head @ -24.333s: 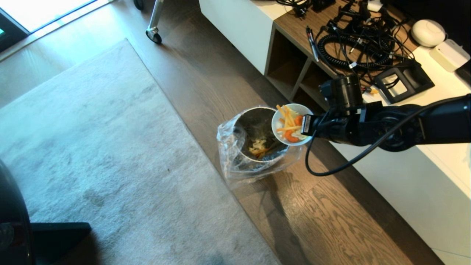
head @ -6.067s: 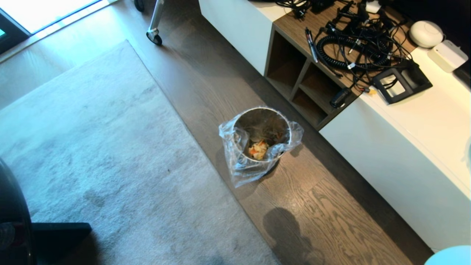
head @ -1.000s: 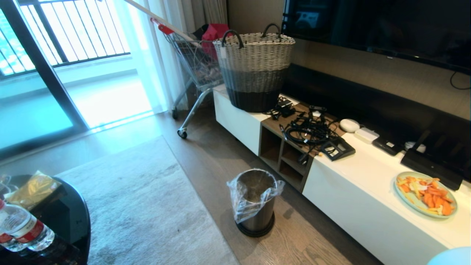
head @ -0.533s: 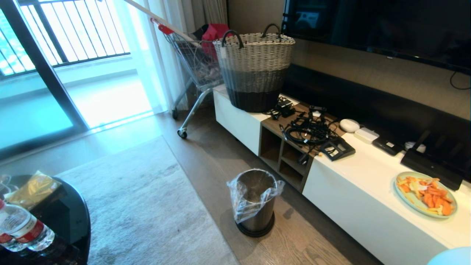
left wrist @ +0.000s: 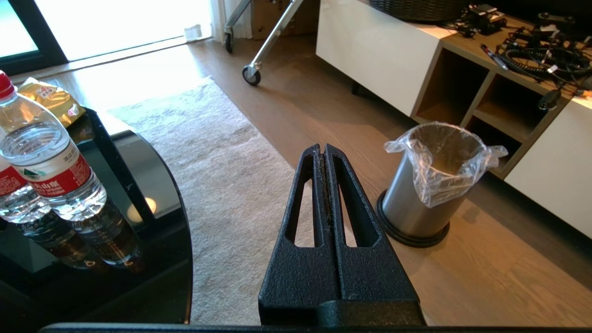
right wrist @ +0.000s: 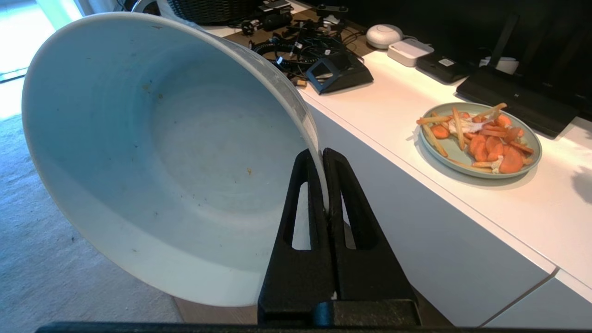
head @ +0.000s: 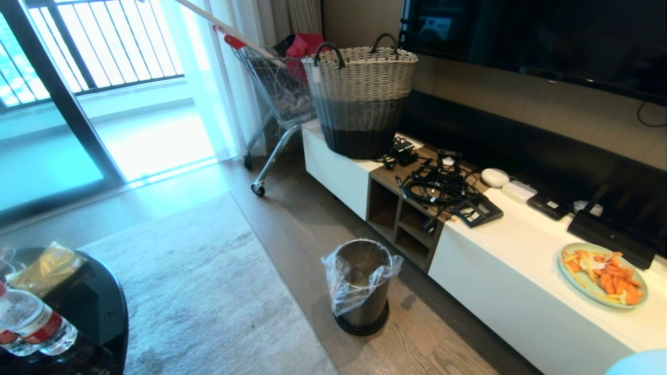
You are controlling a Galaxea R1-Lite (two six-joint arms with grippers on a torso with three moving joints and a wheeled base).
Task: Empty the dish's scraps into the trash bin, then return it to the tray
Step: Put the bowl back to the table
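Head view: a living room with the trash bin (head: 361, 284) standing on the wood floor between a grey rug (head: 203, 291) and a long white surface (head: 526, 250).

On that surface sit a woven basket (head: 360, 99), a tangle of cables (head: 435, 185) and a pale-green plate (head: 602, 274) of orange scraps; a shopping cart (head: 276, 94) stands by the balcony door, and water bottles (head: 26, 320) stand on a black round table at lower left. Neither arm shows here. Only the right wrist view shows the dish (right wrist: 162, 152) clearly: a white bowl, tilted and nearly clean, its rim pinched between the closed fingers of the right gripper (right wrist: 322, 159). In the left wrist view the left gripper (left wrist: 322, 152) is closed on nothing, with the bin just beyond its tips.
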